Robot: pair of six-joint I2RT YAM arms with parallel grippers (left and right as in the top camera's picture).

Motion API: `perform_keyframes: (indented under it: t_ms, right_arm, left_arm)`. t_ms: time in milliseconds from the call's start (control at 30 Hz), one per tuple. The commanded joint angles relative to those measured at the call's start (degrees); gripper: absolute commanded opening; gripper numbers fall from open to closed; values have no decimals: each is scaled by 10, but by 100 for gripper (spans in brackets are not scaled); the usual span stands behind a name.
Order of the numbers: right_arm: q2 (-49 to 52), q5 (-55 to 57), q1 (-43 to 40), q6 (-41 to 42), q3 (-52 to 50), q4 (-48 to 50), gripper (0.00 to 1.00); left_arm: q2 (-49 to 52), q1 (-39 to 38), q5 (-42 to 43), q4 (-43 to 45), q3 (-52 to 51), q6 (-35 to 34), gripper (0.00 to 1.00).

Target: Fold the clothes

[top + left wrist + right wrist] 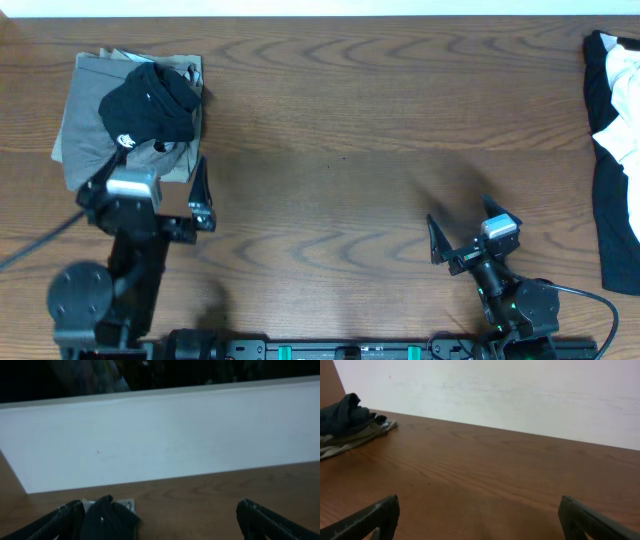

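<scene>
A crumpled black-navy T-shirt lies on top of flat grey shorts at the table's far left. My left gripper is open at the near edge of this pile, holding nothing. In the left wrist view the shirt sits just inside the left finger, with a corner of the shorts behind it; the gripper is wide open. My right gripper is open and empty over bare wood at the front right, also seen in its wrist view. That view shows the shirt far to the left.
Black-and-white garments lie in a heap at the table's right edge. A white wall runs along the table's far edge. Bare wooden table lies between the two piles.
</scene>
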Motion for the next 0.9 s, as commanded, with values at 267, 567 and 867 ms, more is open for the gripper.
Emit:
perform_keyframes:
  t_ms: [267, 567, 867]
  right_arm:
    - [-3, -1, -2, -6, -3, 0, 99]
    - [-3, -1, -2, -6, -3, 0, 99]
    - [-3, -1, -2, -6, -3, 0, 99]
  left_arm:
    - [-172, 14, 8, 42, -162, 5, 98]
    - [-260, 14, 8, 80, -277, 5, 98]
    - [-259, 14, 8, 121, -358, 5, 98]
